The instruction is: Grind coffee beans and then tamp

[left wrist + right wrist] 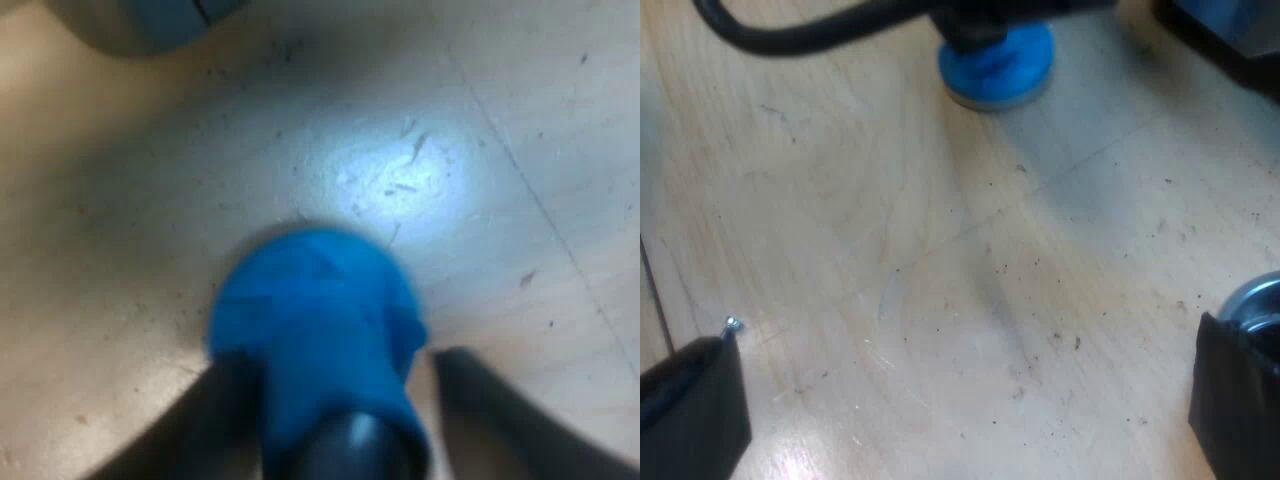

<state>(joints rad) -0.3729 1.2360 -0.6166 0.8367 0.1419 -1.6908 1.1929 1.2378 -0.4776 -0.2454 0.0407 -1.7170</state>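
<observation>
The blue tamper is between my left gripper's two black fingers, which are open around its dark knob, not gripping it; below it lies the pale wooden table. From the right wrist view the same tamper stands with its base on the table, and the left gripper is at its top. My right gripper hovers low over bare wood some way from the tamper, open wide, nothing between its fingers. A round metal rim shows beside one right finger.
A grey-blue rounded object sits on the table beyond the tamper. A dark object with a blue part stands near the tamper. The wood carries scratches and dark specks of grounds.
</observation>
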